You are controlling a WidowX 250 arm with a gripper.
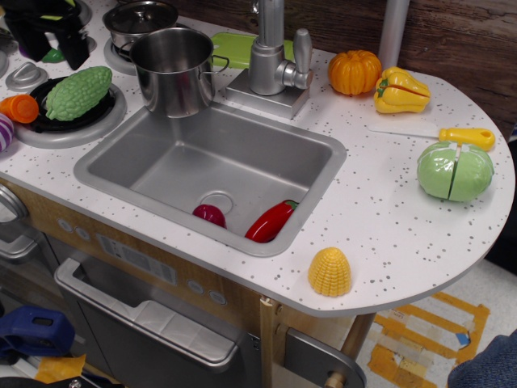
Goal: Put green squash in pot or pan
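The green squash [78,91], light green and bumpy, lies on a black round plate [48,121] on the stove at the left. A tall steel pot [172,71] stands empty at the sink's back left corner. A second, lower steel pot [140,17] sits behind it on a burner. My black gripper [54,44] hangs at the top left, behind and above the squash, apart from it. Its two fingers stand apart, open and empty, with a bit of the purple eggplant [53,56] showing between them.
An orange carrot [20,107] lies left of the squash. The sink [161,162] holds a red pepper [271,221] and a dark red ball [209,215]. A faucet [271,48], pumpkin [354,72], yellow pepper [401,90], knife [464,137], split pale green vegetable [455,170] and corn [329,272] sit to the right.
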